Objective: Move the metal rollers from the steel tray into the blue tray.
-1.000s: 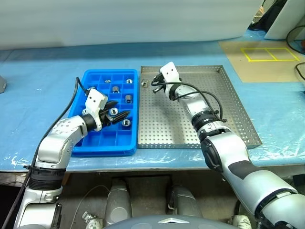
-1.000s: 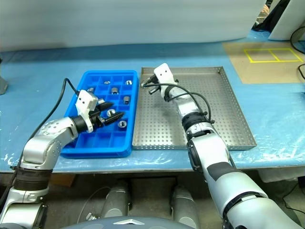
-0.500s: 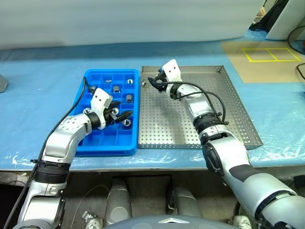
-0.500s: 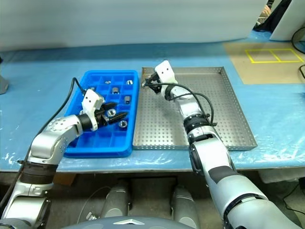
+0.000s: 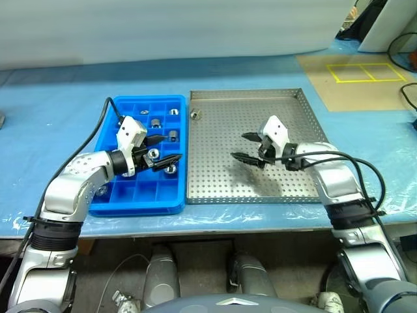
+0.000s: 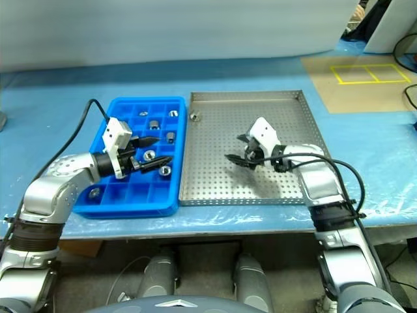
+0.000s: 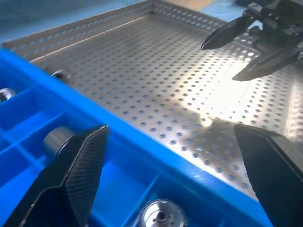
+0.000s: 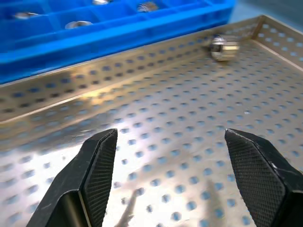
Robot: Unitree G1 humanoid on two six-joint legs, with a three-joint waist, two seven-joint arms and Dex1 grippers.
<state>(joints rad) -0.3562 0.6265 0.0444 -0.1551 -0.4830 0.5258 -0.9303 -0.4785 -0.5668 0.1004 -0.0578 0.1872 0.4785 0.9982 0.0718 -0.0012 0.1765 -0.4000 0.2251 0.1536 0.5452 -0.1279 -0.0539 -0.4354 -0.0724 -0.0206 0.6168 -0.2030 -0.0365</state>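
Hovering with jaws spread and empty, both grippers hang over the 2 trays.
Left gripper [image 5: 158, 149] sits above the blue tray [image 5: 111, 199], where several rollers [image 5: 171, 169] lie in compartments; right gripper [image 5: 249, 147] is over the steel tray [image 5: 326, 189], where 1 roller [image 5: 193, 115] rests in the far corner beside the blue tray.

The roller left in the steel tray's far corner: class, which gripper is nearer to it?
Left, though only narrowly. The roller lies beyond the left gripper, just across the blue tray's rim; the right gripper hovers open mid-tray.
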